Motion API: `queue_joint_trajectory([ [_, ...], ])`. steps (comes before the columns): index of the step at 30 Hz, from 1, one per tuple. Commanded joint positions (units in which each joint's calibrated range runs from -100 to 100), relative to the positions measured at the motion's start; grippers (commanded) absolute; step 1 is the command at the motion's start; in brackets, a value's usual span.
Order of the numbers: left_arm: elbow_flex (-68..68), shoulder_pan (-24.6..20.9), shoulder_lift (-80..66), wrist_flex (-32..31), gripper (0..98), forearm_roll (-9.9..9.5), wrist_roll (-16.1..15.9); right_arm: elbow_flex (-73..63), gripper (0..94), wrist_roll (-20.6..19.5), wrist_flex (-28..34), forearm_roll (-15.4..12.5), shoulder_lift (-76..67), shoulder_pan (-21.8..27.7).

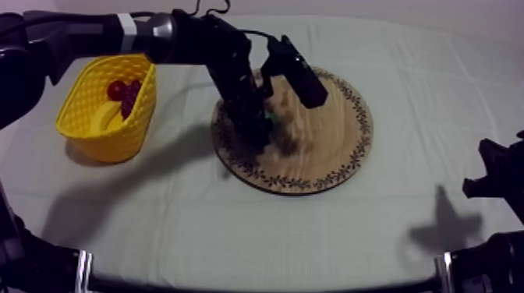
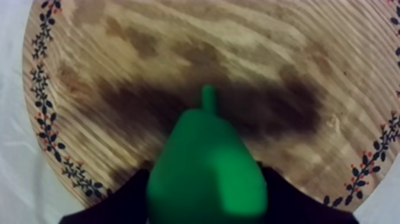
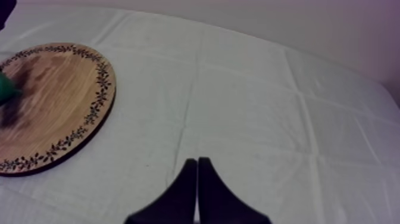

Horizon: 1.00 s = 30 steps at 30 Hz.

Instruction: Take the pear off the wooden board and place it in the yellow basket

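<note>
top / left gripper (image 1: 263,131): arm comes in from upper left, gripper down over the board's 9 o'clock part
top / pear (image 1: 270,120): green bit at the gripper tip, inside the board (image 1: 327,148) rim
top / basket (image 1: 86,128): at 9 o'clock of the board, apart from it; small red fruit (image 1: 117,89) inside
top / right gripper (image 1: 487,175): low at 4 o'clock of the board, well apart
left wrist / grip: black fingers (image 2: 119,202) clamped on the pear's wide end from both sides, stem pointing away toward board centre
left wrist / contact: cannot tell if pear touches the wood; dark shadow under it
right wrist / grip: fingers pressed together, a narrow wedge, nothing held, over the cloth (image 3: 250,107)
right wrist / board: at 10 o'clock of the wedge, pear at its far side
</note>
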Motion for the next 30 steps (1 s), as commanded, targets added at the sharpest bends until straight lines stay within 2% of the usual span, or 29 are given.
queue_joint_trajectory([
  [1, -0.15, -0.19, -0.18, -0.25, 52.7, -0.16, -0.17, 0.05, 0.3, 0.08, 0.01, 0.02, -0.05, 0.01],
  [15, 1.45, -3.07, -12.62, 0.46, 54.5, -0.32, 0.03, 0.05, 0.3, 0.13, 0.01, 0.02, -0.05, 0.01],
  [30, 18.71, -6.65, -43.35, 13.4, 55.7, -1.34, 0.22, 0.05, 0.3, 0.08, 0.01, 0.02, -0.05, 0.01],
])
